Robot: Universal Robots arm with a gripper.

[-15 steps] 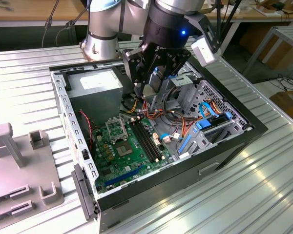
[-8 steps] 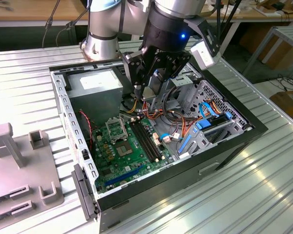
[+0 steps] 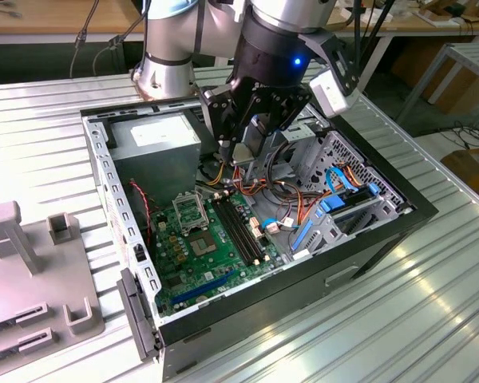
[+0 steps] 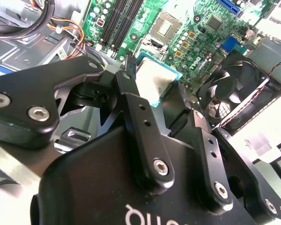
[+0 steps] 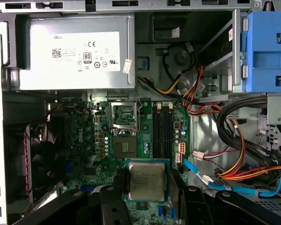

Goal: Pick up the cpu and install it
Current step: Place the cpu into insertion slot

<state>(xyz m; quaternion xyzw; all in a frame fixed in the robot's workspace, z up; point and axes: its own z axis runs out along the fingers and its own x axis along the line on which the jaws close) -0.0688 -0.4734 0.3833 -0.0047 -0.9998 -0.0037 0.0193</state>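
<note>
My gripper (image 3: 241, 155) hangs inside the open computer case, above the green motherboard (image 3: 184, 267), and is shut on the cpu. The cpu (image 5: 146, 180) is a small flat square chip with a dull grey metal top and a teal edge, pinched between two black fingers (image 5: 177, 185). In the second wrist view the cpu (image 4: 153, 83) sits level between the fingers (image 4: 131, 93), clear of the board. The socket (image 5: 125, 146) lies bare on the motherboard (image 5: 84, 140), its shiny metal frame (image 5: 125, 115) flipped open just beyond it. In the exterior view the socket (image 3: 201, 243) lies lower than the gripper, toward the exterior view's left.
A grey power supply (image 5: 75, 51) fills the case's back corner. Long black memory slots (image 5: 161, 129) run beside the socket. Loose orange, black and blue cables (image 5: 225, 159) and a blue drive bay (image 5: 267, 47) crowd one side. A black fan (image 4: 229, 93) sits by the board. A grey fixture (image 3: 32, 271) stands outside.
</note>
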